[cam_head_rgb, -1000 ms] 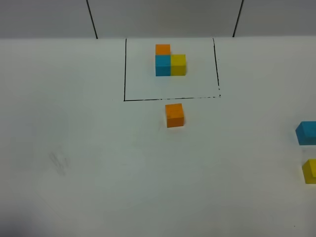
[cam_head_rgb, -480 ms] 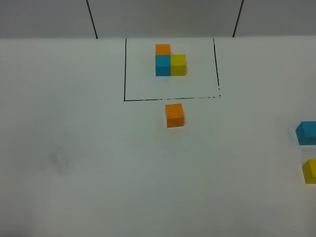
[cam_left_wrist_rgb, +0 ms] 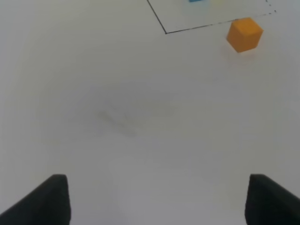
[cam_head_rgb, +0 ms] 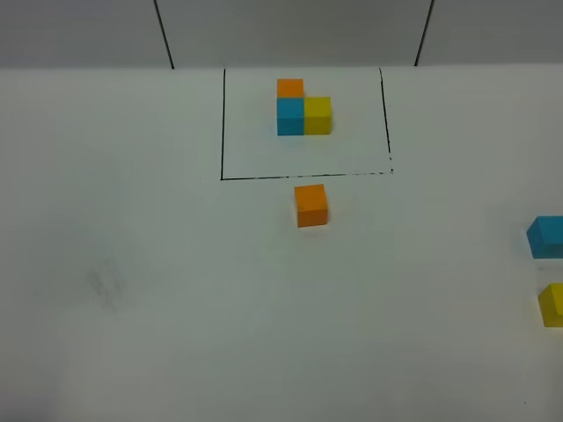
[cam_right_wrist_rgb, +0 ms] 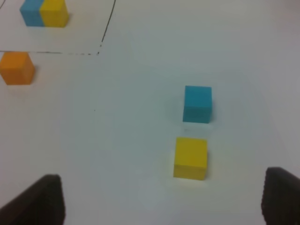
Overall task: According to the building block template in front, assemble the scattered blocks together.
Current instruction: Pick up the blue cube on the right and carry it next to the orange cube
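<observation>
- The left hand (cam_left_wrist_rgb: 158, 199) is released; its two dark fingertips (cam_left_wrist_rgb: 51, 199) stand wide apart with only bare worktop (cam_left_wrist_rgb: 140, 117) between them; it grasps nothing.
- Ahead of that hand and well apart from it, the orange cube (cam_left_wrist_rgb: 244, 34) sits flat on the worktop; it lies just outside the near black line (cam_left_wrist_rgb: 211, 26) of the building block template, close to the line but not on it.
- The right hand (cam_right_wrist_rgb: 164, 199) is released too; its own fingertips (cam_right_wrist_rgb: 40, 201) are spread wide, and nothing is gripped between them.
- Just ahead of that hand's gap sits the yellow cube (cam_right_wrist_rgb: 191, 158); the blue cube (cam_right_wrist_rgb: 197, 103) stands just beyond it, near but with a narrow strip of worktop between the two; both rest flat and neither touches the hand.
- In the exterior high view neither hand shows; the blue and yellow cubes lie at the right edge of the picture, each partly cut off by it, and well apart from the orange cube, which sits near the middle.
- The building block template (cam_head_rgb: 303, 149) lies at the far middle of the worktop as a thin black rectangle; its cluster (cam_head_rgb: 303, 114) stands inside, toward the far side; there a blue and a yellow cube touch side by side, and an orange one joins the blue; whether that one is behind or on top of the blue I cannot tell.
- Beyond the worktop rises a pale wall (cam_head_rgb: 290, 31) with two dark slanting seams.
</observation>
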